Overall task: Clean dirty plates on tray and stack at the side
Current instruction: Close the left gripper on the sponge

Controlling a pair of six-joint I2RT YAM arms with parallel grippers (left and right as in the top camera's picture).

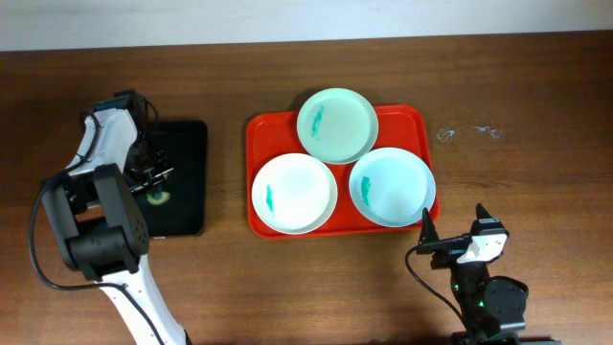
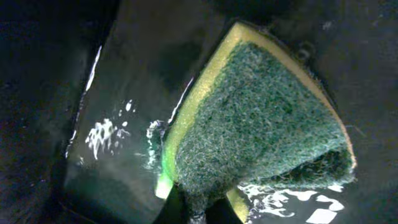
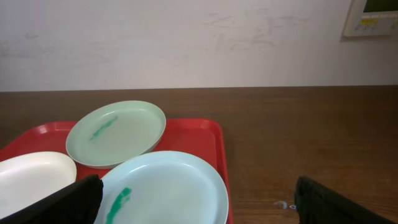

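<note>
Right end effector sits by the worktop's near edge, right of centre, fingers spread wide with nothing in them. Left end effector is down over a green-and-yellow sponge on the black tray toward the left edge, can't tell if it's clamped. Mid-worktop, the red tray carries the white plate and pale blue plate nearer, and the mint plate farthest. All are teal-smeared.

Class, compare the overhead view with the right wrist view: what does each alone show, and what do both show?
Only the overhead view shows the black tray and the sponge. Only the right wrist view shows the panel on the pale wall behind the table. Both show the red tray, the three plates and the right gripper.
</note>
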